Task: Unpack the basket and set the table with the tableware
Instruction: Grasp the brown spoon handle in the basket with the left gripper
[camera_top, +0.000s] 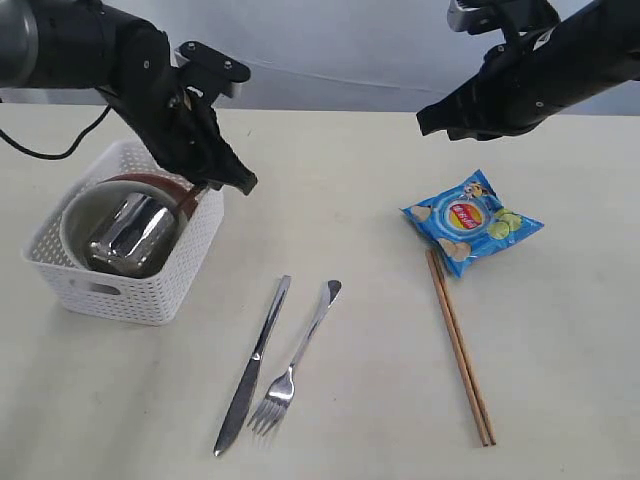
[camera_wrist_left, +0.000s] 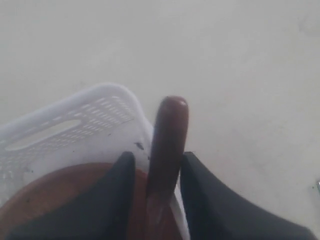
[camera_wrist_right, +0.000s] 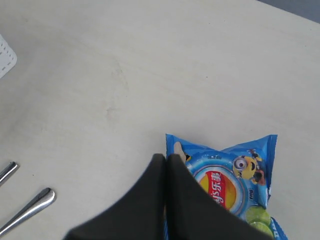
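The white basket (camera_top: 130, 290) stands at the left of the table (camera_top: 350, 200). In it are a cream bowl (camera_top: 75, 205), a steel cup (camera_top: 130, 235) lying in the bowl, a reddish-brown plate (camera_top: 150, 182) and a dark red spoon (camera_top: 190, 200). My left gripper (camera_top: 235, 180) hangs over the basket's far right corner. In the left wrist view the spoon's handle (camera_wrist_left: 167, 145) rises between the fingers of the left gripper (camera_wrist_left: 158, 156), with a slim gap on each side. My right gripper (camera_top: 430, 120) is shut and empty, high above the chip bag (camera_top: 472, 220). Knife (camera_top: 255, 360), fork (camera_top: 295, 360) and chopsticks (camera_top: 460, 350) lie on the table.
The blue chip bag (camera_wrist_right: 235, 170) lies just below the right gripper (camera_wrist_right: 166, 157), at the chopsticks' far end. The basket's rim (camera_wrist_left: 90, 115) and the plate (camera_wrist_left: 60, 190) sit close under the left fingers. Knife and fork lie side by side at the front middle.
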